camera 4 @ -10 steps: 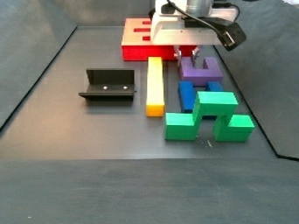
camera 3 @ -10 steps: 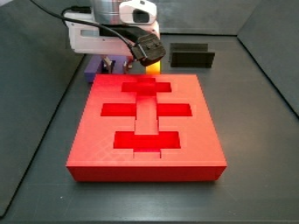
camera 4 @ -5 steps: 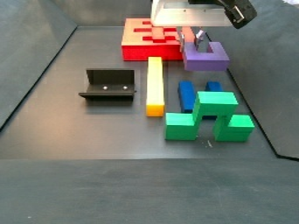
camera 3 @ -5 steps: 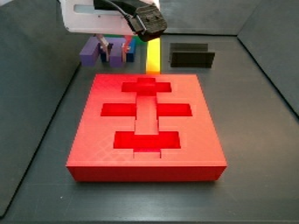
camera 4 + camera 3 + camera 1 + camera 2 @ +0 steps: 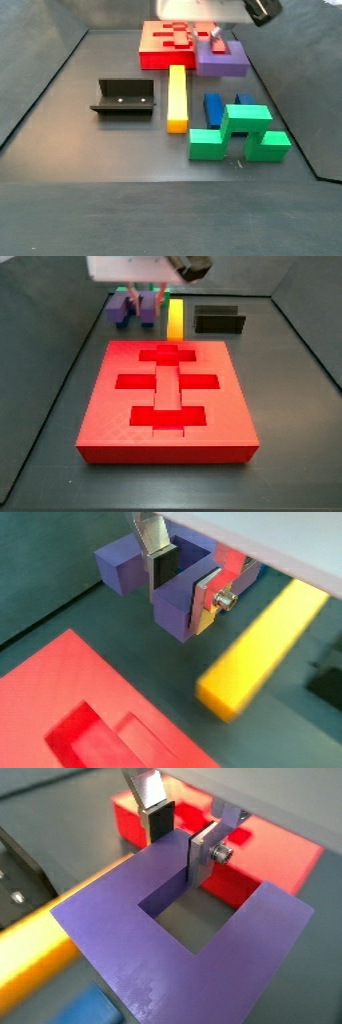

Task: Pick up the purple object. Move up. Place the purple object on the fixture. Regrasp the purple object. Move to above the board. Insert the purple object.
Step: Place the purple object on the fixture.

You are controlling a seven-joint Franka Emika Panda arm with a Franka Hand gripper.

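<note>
The purple object (image 5: 223, 61) is a U-shaped block, and it hangs in the air off the floor. My gripper (image 5: 211, 40) is shut on it. In both wrist views one prong sits clamped between the two fingers (image 5: 207, 596) (image 5: 203, 852), with the gripper (image 5: 182, 578) (image 5: 179, 836) straddling that prong. In a side view the purple object (image 5: 130, 308) hangs beyond the far end of the board (image 5: 167, 401). The fixture (image 5: 122, 97) stands on the floor, apart from the gripper, and shows again as the fixture (image 5: 219, 320).
A long yellow bar (image 5: 177, 98) lies between the fixture and the other pieces. A blue block (image 5: 214, 107) and a green block (image 5: 242, 130) lie on the floor near it. Dark walls enclose the floor.
The gripper has risen with the purple object, lifting it off the floor from beside the blue block. Nothing else has moved.
</note>
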